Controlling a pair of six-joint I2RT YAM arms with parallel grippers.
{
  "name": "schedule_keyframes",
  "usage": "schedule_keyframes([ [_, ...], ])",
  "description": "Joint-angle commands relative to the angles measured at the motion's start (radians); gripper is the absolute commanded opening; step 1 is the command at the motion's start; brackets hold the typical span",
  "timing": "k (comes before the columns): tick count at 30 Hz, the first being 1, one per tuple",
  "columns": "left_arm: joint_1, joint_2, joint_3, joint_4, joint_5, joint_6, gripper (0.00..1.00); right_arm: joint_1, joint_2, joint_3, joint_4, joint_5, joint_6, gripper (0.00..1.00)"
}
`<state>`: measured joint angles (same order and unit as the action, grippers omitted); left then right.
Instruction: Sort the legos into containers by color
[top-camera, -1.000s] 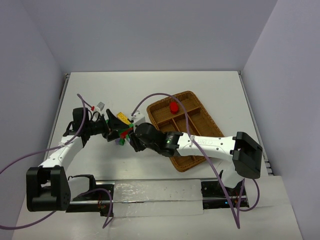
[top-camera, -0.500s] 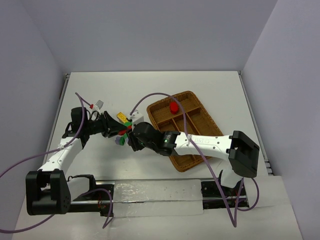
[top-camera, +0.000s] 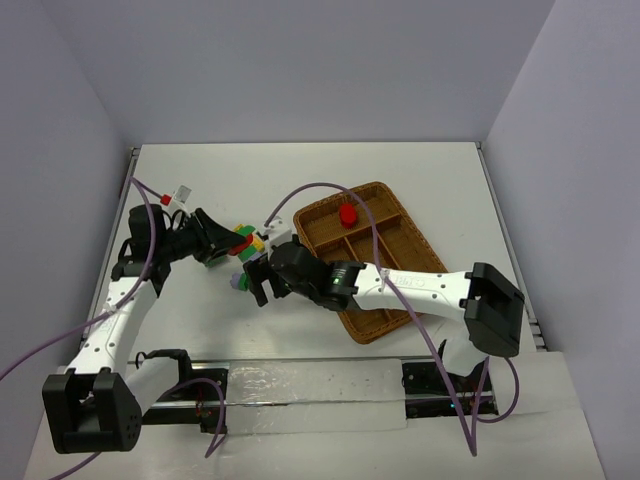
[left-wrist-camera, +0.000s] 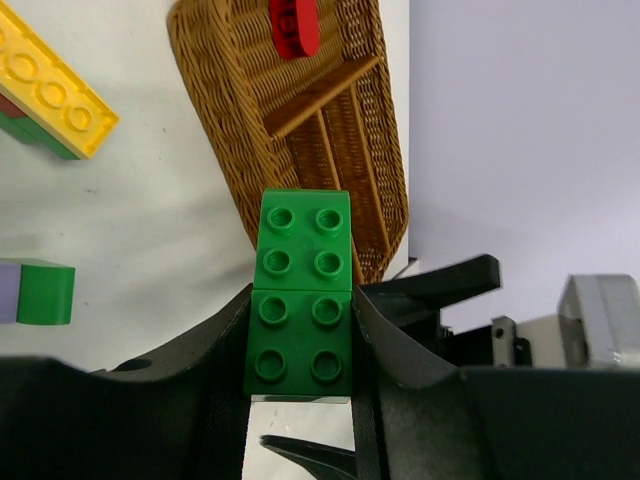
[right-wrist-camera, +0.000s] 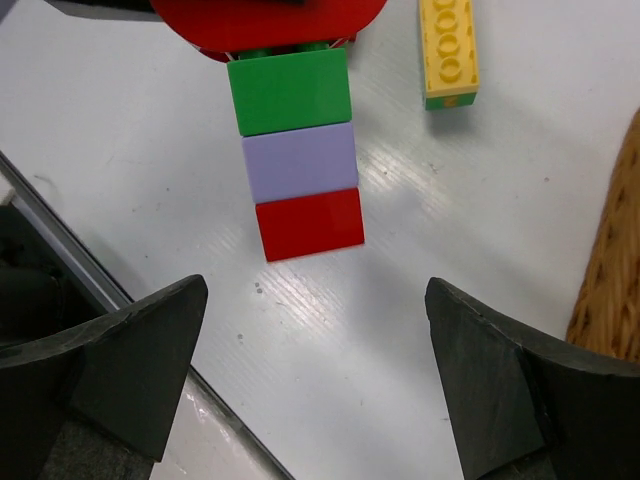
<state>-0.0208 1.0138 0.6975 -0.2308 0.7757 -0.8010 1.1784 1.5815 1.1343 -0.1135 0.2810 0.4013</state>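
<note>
Green lego (left-wrist-camera: 300, 300) pinched in the left claw (left-wrist-camera: 300, 335), over the white table (top-camera: 400, 170).
Long axis along the fingers (left-wrist-camera: 385, 350), studded face in plain view, far end aimed at the wicker tray (left-wrist-camera: 225, 130). Close by, a green-purple-red stack (right-wrist-camera: 297, 155) in one line, a yellow brick (right-wrist-camera: 448, 50) beside it. Right claw (right-wrist-camera: 310, 370) spread wide before the stack, gripping nothing. Pale lilac walls (top-camera: 300, 60) on three sides.

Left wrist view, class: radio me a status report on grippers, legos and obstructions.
Left gripper shut on green lego. Right gripper open, green-purple-red stack ahead. Right arm spans tray near end.
</note>
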Motion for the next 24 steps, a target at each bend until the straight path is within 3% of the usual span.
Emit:
schedule_keyframes([
  [1,-0.002,-0.004,0.067,-0.04,-0.06,0.011,0.0,-0.009,-0.115,-0.026,0.03,0.054,-0.016,0.97],
  [13,-0.004,-0.021,0.132,-0.13,-0.151,0.045,0.0,-0.016,-0.196,-0.085,0.088,-0.024,-0.092,0.84],
  [24,-0.004,-0.041,0.145,-0.171,-0.171,0.058,0.0,-0.017,-0.122,-0.039,0.048,-0.094,-0.122,0.95],
])
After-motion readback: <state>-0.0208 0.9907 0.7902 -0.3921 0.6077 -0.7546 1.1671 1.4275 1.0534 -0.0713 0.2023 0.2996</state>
